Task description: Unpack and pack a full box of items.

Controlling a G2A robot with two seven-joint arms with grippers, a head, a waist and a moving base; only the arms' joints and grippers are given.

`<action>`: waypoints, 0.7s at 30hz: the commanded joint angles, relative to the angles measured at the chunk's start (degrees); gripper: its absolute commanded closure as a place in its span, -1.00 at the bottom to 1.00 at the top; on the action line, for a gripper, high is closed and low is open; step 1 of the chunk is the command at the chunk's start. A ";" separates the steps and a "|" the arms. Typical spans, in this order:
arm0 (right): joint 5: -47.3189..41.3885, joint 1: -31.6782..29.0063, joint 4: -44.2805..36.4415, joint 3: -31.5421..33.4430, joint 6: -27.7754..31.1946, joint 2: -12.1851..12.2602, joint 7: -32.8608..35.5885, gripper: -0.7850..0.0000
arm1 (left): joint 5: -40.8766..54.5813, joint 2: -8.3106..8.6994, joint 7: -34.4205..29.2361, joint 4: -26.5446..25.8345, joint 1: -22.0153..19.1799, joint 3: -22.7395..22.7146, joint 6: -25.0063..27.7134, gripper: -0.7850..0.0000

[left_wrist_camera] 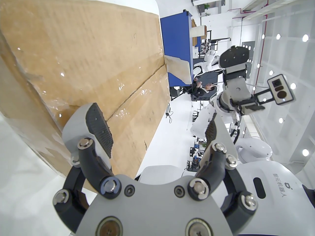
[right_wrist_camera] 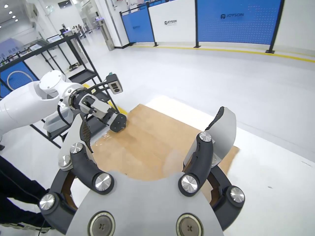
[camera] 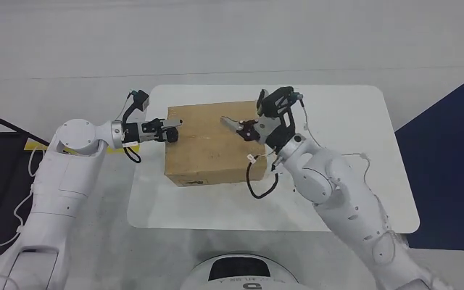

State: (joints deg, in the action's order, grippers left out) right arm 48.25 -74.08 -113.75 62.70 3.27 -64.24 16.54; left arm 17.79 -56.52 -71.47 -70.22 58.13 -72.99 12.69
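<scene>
A closed cardboard box sits on the left half of the white table, its top seam covered with clear tape. A loose end of tape curls up at the far end of the seam. My left gripper is open at the box's left edge, one finger over the box top. My right gripper is open and hangs just above the box top, nothing between its fingers. The left gripper also appears across the box in the right wrist view.
Bare table surface lies to the right of and in front of the box. A black metal rack stands on the floor beyond the table's left side. Blue partition panels line the far side of the room.
</scene>
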 commanded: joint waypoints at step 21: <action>4.91 -1.40 10.77 5.62 -0.27 0.99 14.21 -1.00 | 0.00 0.00 0.00 0.00 0.00 0.00 0.00 -1.00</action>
State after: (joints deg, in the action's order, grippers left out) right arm 53.06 -76.09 -103.56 68.88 2.83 -63.16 29.65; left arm 17.79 -56.52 -71.47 -70.22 58.13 -72.99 12.69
